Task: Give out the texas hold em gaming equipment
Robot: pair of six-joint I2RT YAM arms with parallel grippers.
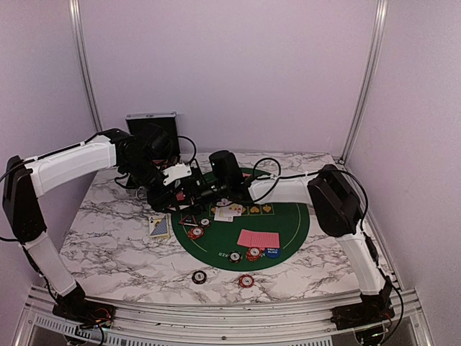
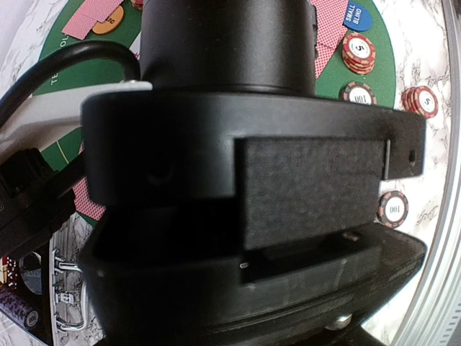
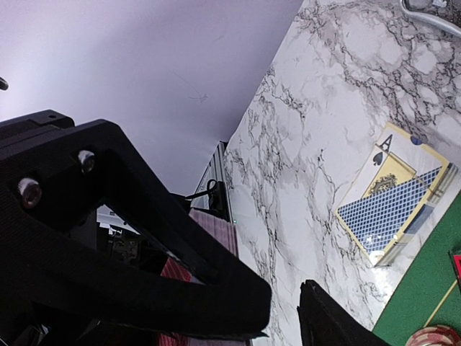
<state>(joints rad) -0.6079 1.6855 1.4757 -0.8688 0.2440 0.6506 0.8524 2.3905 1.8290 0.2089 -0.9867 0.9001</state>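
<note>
Black right tool (image 3: 284,308), striped round chips (image 2: 359,52), marble table (image 3: 338,94)

green mat (image 1: 288,225) on the marble table (image 1: 108,245), blue card box (image 1: 159,226) just beside it, black case (image 1: 144,120) behind.

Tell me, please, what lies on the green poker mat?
On the green mat: pink-red-backed cards, red chip stacks, a blue small-blind disc, face-up cards. The right arm hides its far edge.
</note>
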